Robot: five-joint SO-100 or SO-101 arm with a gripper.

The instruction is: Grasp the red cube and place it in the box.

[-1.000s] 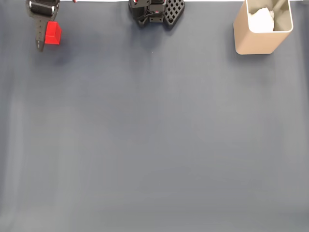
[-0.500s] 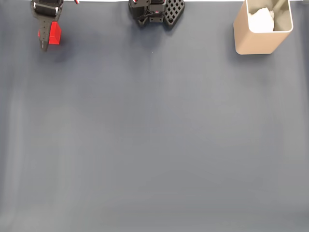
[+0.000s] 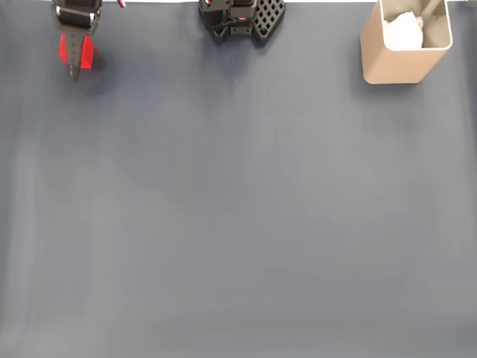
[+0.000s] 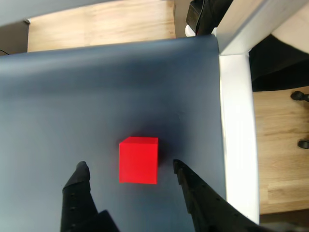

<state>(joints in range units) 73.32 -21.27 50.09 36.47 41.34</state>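
- In the wrist view my gripper (image 4: 129, 166) has its two black fingers spread wide, one at lower left and one at lower right, with nothing clamped between them.
- The red cube (image 4: 138, 160) sits on the mat in the gap between those fingers; I see mat on either side of it, so neither finger touches it.
- The cube casts a dark shadow up and to the right across the dark blue-grey mat (image 4: 96, 96).
- Past the mat's right edge runs a white table border (image 4: 236, 130), and beyond that lies light wooden flooring (image 4: 282, 145).
- In the fixed view my gripper (image 3: 74, 52) is in the top-left corner, pointing down the picture, with the red cube (image 3: 88, 52) peeking out from beneath it on both sides.
- My black perforated base (image 3: 242, 19) stands at the top edge, near the middle.
- The box (image 3: 402, 45) stands upright in the top-right corner, well apart from the cube, with something white (image 3: 402, 30) inside it.
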